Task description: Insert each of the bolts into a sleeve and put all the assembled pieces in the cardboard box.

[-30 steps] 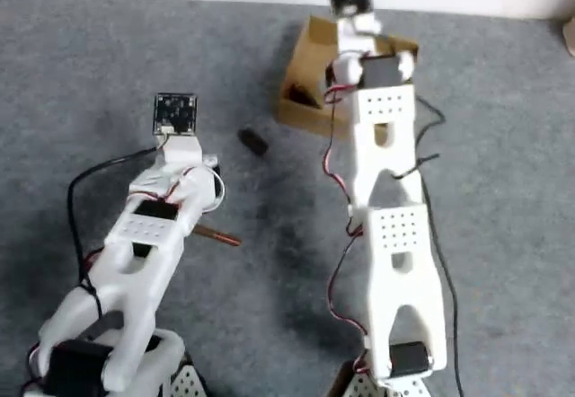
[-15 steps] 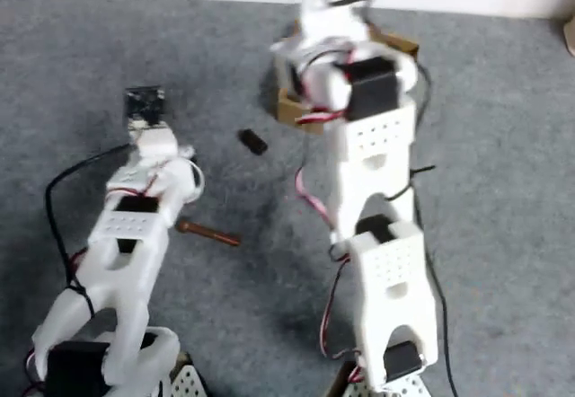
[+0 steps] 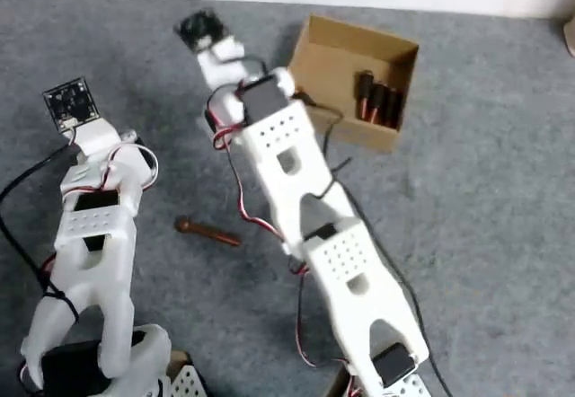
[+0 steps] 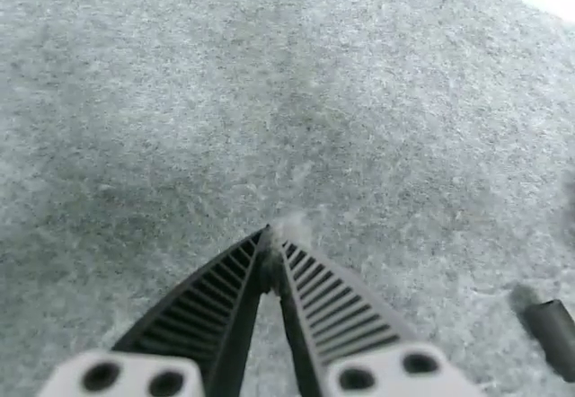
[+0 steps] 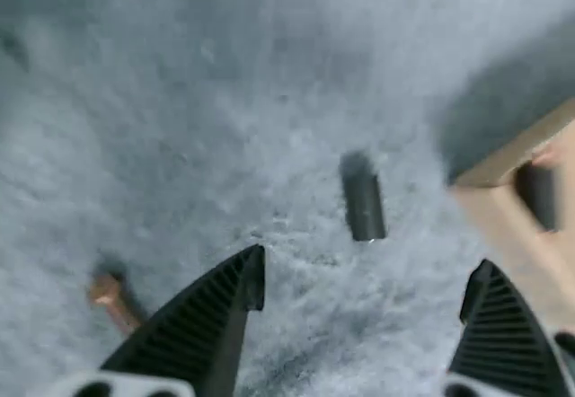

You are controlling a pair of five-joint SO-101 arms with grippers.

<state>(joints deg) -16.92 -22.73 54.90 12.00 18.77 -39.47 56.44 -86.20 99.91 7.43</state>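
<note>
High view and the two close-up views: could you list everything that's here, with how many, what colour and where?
Table: one, grey felt-like top, under everything.
Cardboard box: one, brown, open, at the far side of the table.
Assembled pieces: about three, dark with reddish ends, lying side by side inside the box.
Bolt: one, copper-coloured, lying on the table between the two arms.
Sleeve: one, black, lying on the table near the box.
Arms: two, white with red and black wires, left arm and right arm, side by side.
Left end effector: one, black, shut, over bare table.
Right end effector: one, black, open, pointed at the sleeve.
</note>
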